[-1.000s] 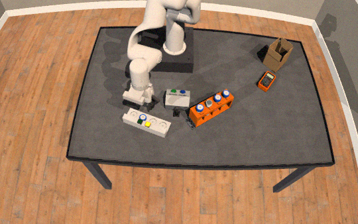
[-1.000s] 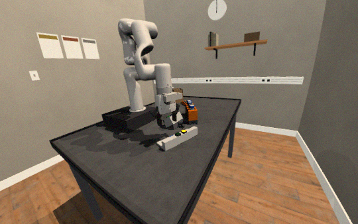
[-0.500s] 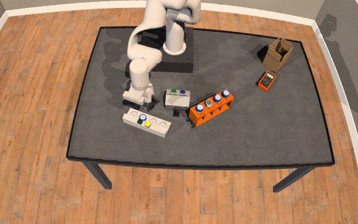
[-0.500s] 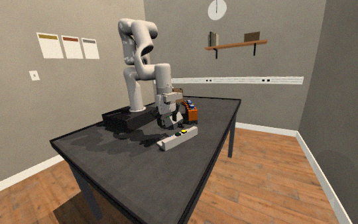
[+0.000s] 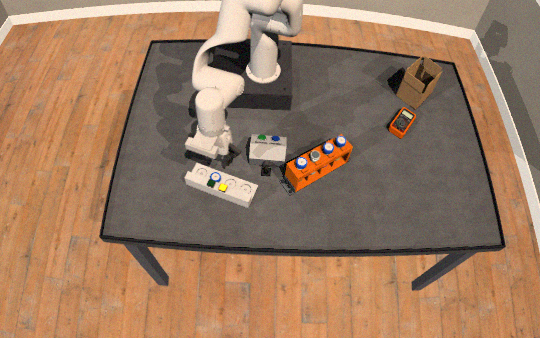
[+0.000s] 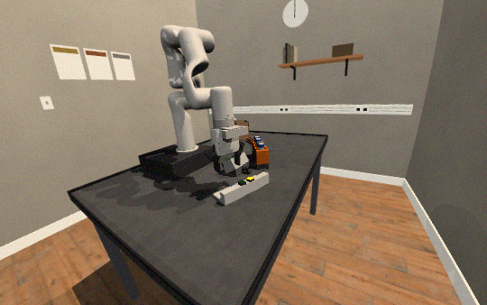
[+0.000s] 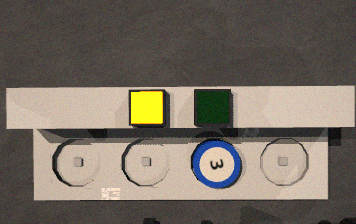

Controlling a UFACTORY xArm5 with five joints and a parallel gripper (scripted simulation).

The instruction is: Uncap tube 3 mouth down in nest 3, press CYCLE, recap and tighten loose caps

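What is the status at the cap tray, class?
Jaws open, empty, above the cap tray. Cap 3 flat in its nest. Amber lamp lit, green lamp dark. Nothing in the way.
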